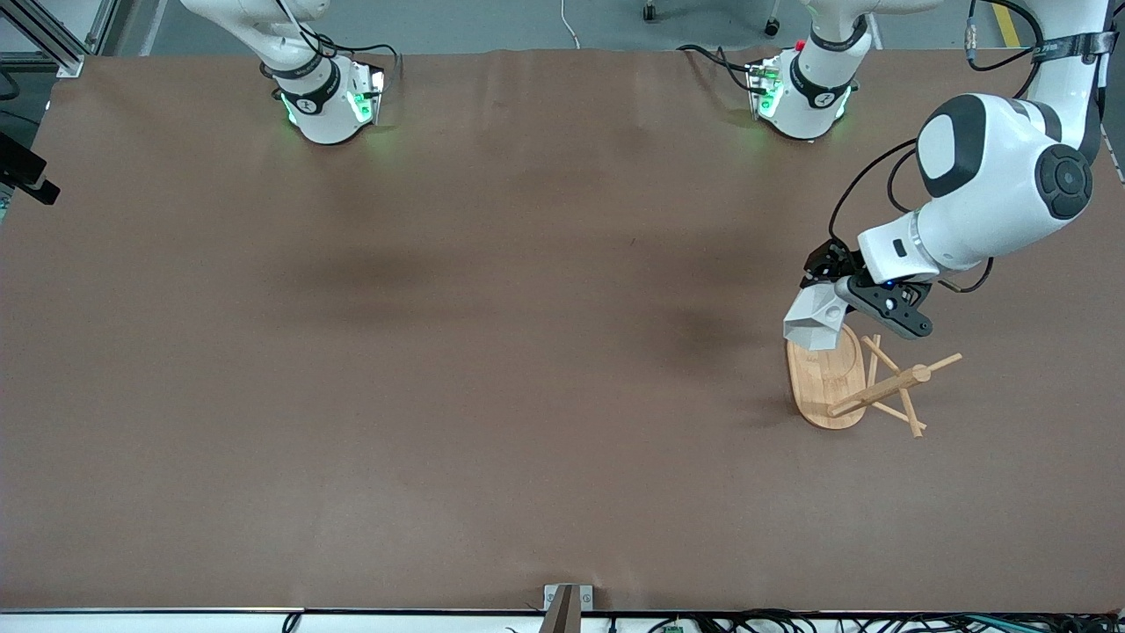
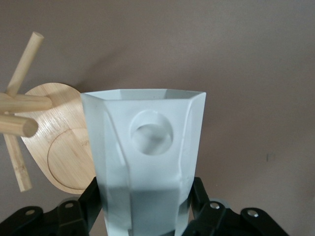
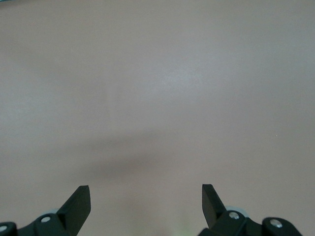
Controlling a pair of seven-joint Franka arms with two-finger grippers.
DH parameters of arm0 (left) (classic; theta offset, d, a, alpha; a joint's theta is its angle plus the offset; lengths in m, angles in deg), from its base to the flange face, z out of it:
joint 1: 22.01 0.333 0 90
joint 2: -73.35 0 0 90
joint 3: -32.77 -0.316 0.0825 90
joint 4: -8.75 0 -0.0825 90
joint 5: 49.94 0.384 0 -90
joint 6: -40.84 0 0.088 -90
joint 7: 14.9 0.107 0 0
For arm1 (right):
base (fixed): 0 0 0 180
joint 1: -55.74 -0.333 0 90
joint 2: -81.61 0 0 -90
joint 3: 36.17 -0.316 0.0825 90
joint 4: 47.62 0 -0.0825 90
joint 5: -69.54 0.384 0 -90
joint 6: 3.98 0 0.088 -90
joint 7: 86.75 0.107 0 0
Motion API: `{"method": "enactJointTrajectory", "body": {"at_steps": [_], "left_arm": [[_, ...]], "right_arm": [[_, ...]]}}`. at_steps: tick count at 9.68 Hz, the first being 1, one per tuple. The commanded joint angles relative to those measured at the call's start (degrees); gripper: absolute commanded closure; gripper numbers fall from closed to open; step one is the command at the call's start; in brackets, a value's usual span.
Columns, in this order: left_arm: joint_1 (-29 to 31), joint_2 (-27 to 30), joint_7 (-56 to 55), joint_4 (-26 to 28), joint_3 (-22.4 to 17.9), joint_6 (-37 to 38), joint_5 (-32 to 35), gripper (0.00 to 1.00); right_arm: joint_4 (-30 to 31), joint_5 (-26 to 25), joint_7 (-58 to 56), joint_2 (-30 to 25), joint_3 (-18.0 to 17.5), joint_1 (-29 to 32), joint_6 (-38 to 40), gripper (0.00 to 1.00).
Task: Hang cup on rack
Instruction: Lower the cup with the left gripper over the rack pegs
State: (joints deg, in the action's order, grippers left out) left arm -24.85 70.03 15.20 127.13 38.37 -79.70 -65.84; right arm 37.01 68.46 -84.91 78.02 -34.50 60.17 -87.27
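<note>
My left gripper point(image 1: 833, 297) is shut on the white faceted cup point(image 1: 813, 322) and holds it in the air over the edge of the rack's oval base point(image 1: 828, 387). The cup's mouth points down toward the base. In the left wrist view the black fingers point(image 2: 88, 199) clamp the cup point(image 2: 147, 162) on both sides, and its flat side with the round recess point(image 2: 151, 132) faces the camera. The bamboo rack's post and crossing pegs point(image 1: 892, 387) show beside the cup, toward the left arm's end of the table; the base point(image 2: 59, 147) and pegs point(image 2: 19, 123) also show there. My right gripper point(image 3: 146, 192) is open and empty over bare table.
The brown table cover point(image 1: 492, 352) spreads wide around the rack. The two arm bases point(image 1: 330, 101) point(image 1: 800, 92) stand along the table's edge farthest from the front camera. The right arm waits, its hand out of the front view.
</note>
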Motion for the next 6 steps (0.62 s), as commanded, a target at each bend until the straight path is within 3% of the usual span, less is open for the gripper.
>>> {"method": "enactJointTrajectory", "body": {"at_steps": [1, 6], "left_arm": [[1.07, -3.17, 2.68, -1.83, -0.06, -1.19, -0.89, 0.99], [1.17, -6.52, 2.68, -4.47, -0.06, -1.19, -0.71, 0.99]], "right_arm": [[-0.43, -0.24, 0.53, 0.16, 0.09, 0.13, 0.15, 0.00], [-0.43, -0.24, 0.53, 0.16, 0.09, 0.22, 0.77, 0.00]]}}
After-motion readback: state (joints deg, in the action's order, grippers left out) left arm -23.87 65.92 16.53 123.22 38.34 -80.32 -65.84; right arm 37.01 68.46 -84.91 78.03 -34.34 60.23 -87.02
